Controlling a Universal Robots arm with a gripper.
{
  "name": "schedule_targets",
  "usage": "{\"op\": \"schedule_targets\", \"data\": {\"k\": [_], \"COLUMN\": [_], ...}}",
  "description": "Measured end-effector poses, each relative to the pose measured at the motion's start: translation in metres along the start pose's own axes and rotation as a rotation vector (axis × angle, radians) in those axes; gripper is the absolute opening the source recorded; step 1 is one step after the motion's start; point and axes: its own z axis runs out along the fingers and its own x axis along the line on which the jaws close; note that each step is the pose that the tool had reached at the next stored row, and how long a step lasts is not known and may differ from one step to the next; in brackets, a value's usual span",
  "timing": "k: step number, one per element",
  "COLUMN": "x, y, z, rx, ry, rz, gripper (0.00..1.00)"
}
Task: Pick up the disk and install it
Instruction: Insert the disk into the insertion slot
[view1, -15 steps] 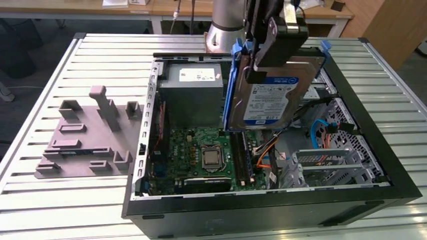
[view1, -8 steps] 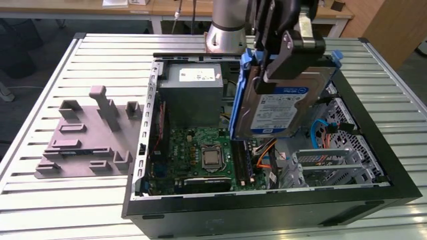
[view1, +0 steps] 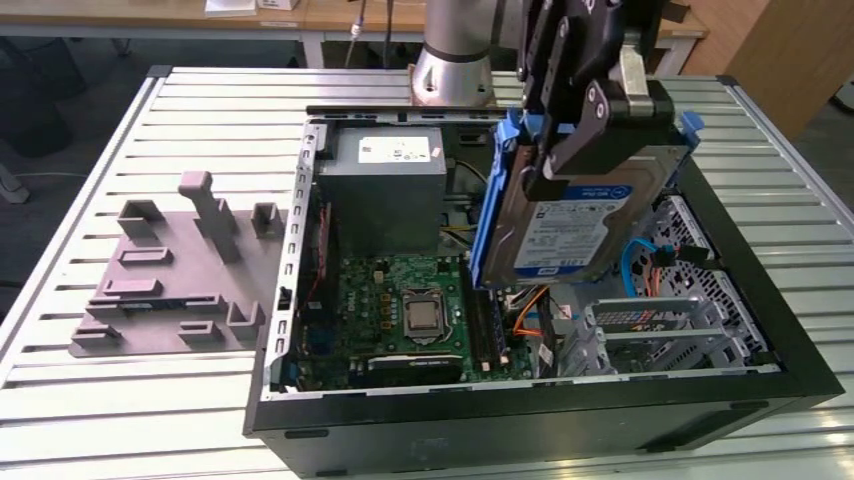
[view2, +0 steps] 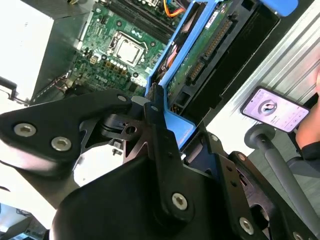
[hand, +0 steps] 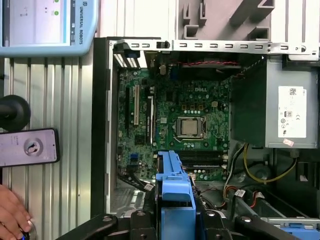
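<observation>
The counter is a bed of ribbed silver metal slats running across the exterior view; on it stands an open black computer case, its side off and its green motherboard and grey power supply laid bare; to the exterior view's left of the case, just beside it, lies a grey plastic fixture with upright posts and slots; the arm rises from the counter behind the case; beyond the counter's far edge stand pale wooden desks over a dark floor.

The jaws are clamped on the disk, gripping its blue carrier; the disk hangs steeply tilted over the case on the exterior view's right, off the counter, its white-and-blue label towards that camera; in the second wrist view its green circuit-board underside shows, and in the first wrist view the blue carrier stands above the motherboard.

On the slats beside the case lies a phone with its screen lit, a person's hand near it, and a tablet-like screen at the counter's edge.
</observation>
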Motion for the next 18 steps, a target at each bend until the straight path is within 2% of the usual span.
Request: {"op": "schedule_targets", "data": {"k": [4, 10, 18], "x": [0.0120, 0.0157, 0.0231], "y": [-0.0012, -0.0235, -0.0369], "z": [0.0049, 0.0083, 0.0131], "rx": [0.0004, 0.0004, 0.0005], "ry": [0.0001, 0.0001, -0.0002], "rz": [0.000, 0.000, 0.001], "gripper": [0.36, 0.36, 0.36]}}
